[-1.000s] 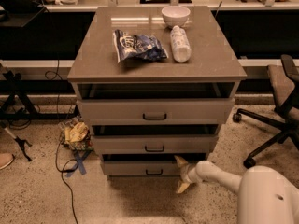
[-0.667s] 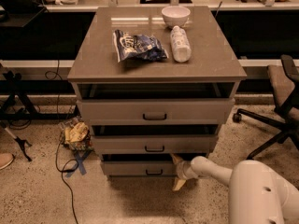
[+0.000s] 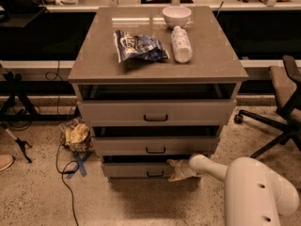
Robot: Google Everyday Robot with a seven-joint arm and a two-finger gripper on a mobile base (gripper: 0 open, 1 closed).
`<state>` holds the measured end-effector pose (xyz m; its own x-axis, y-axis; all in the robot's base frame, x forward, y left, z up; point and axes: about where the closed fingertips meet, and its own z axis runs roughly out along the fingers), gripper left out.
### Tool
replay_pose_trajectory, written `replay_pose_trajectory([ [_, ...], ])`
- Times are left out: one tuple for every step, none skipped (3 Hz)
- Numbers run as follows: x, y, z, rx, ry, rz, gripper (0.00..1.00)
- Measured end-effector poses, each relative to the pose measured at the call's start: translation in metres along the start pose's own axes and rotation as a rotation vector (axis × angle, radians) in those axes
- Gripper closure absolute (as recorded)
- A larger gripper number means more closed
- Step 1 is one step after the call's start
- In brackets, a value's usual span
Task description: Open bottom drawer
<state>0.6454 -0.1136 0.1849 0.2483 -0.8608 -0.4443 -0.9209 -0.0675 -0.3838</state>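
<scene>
The bottom drawer is the lowest grey-taupe front of the cabinet, with a small dark bar handle at its centre. A dark gap shows above its front. My gripper sits at the end of the white arm, which reaches in from the lower right. It is against the drawer front just right of the handle, at handle height.
The middle drawer and the top drawer stand above. On the cabinet top lie a blue snack bag, a white bottle and a white bowl. An office chair stands right. A crumpled bag and cables lie left.
My gripper and arm have moved left along the bottom drawer front, from nearer its right end to just beside the handle.
</scene>
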Motion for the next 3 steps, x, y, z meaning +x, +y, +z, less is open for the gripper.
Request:
replay_pose_trajectory([
  [-0.006, 0.009, -0.009, 0.0, -0.002, -0.004, 0.65],
  [-0.003, 0.034, -0.018, -0.015, 0.002, 0.03, 0.89],
  [-0.003, 0.037, -0.019, -0.017, 0.002, 0.036, 1.0],
])
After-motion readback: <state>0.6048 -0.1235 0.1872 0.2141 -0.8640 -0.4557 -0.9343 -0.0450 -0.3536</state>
